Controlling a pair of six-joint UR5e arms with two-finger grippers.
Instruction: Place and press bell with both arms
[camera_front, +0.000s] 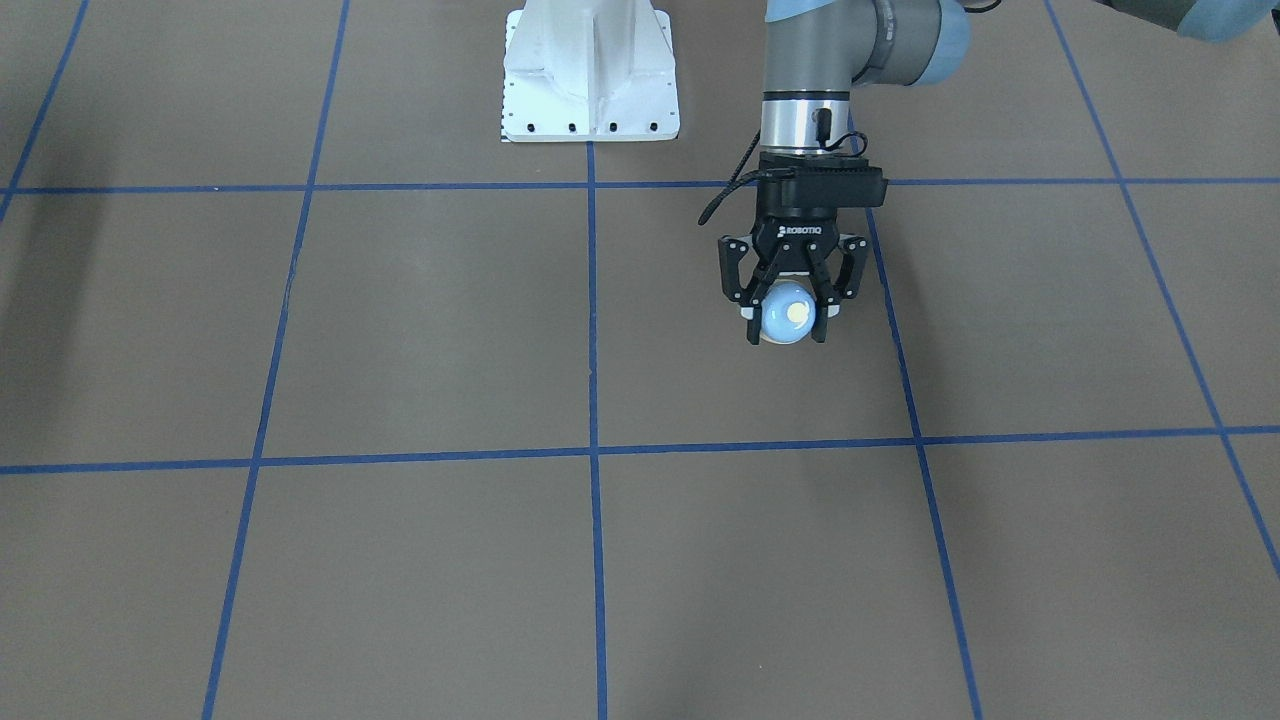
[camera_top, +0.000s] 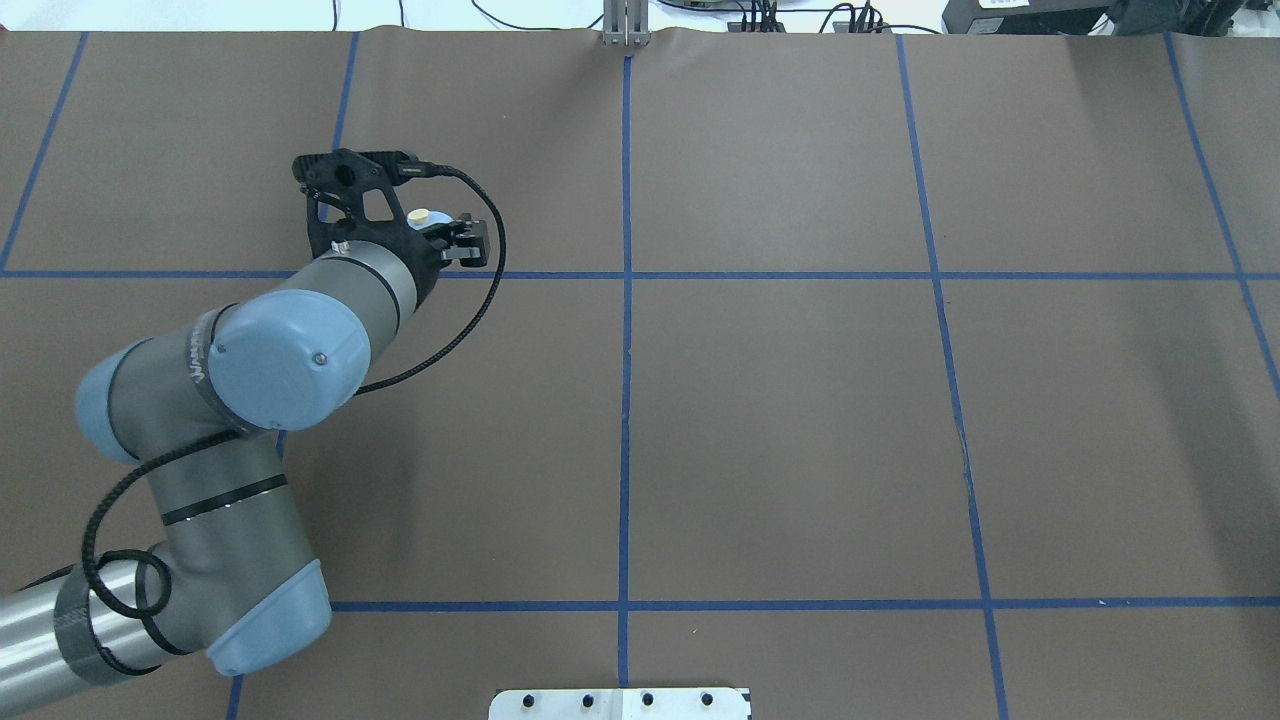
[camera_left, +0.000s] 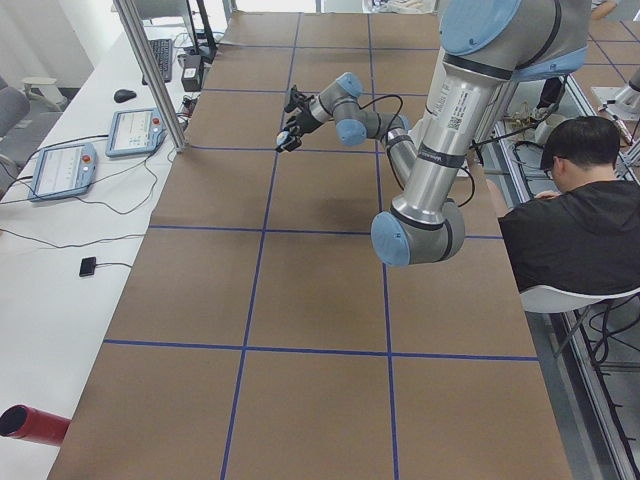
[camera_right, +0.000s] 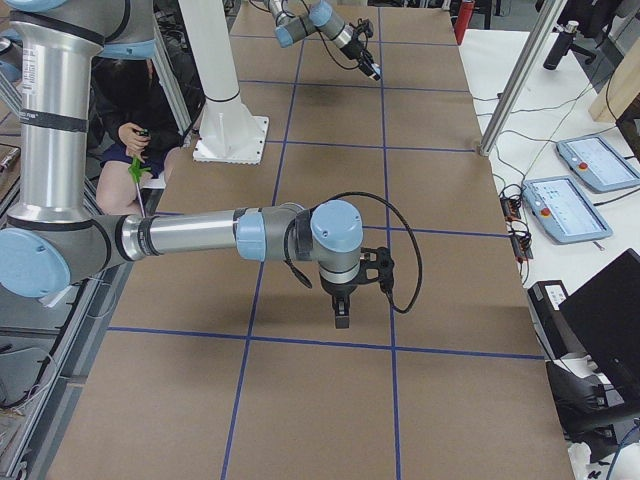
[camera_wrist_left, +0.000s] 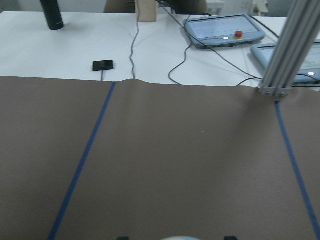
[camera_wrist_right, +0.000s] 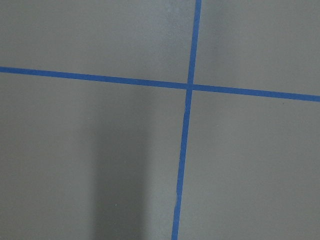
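Note:
My left gripper (camera_front: 787, 318) is shut on the bell (camera_front: 787, 312), a light-blue dome with a cream button on top, its fingers (camera_front: 752, 325) on either side. From overhead the bell (camera_top: 420, 217) shows just past the left gripper (camera_top: 445, 240), over the table's far left part. The bell's top barely shows at the bottom edge of the left wrist view (camera_wrist_left: 175, 238). It does not touch the table. My right gripper (camera_right: 341, 315) shows only in the exterior right view, pointing down over the table; whether it is open or shut I cannot tell.
The white pedestal (camera_front: 590, 75) stands at the robot's side of the brown table with blue grid lines. An aluminium post (camera_wrist_left: 287, 50) and teach pendants (camera_wrist_left: 225, 30) are beyond the far edge. A seated person (camera_left: 575, 210) is beside the robot.

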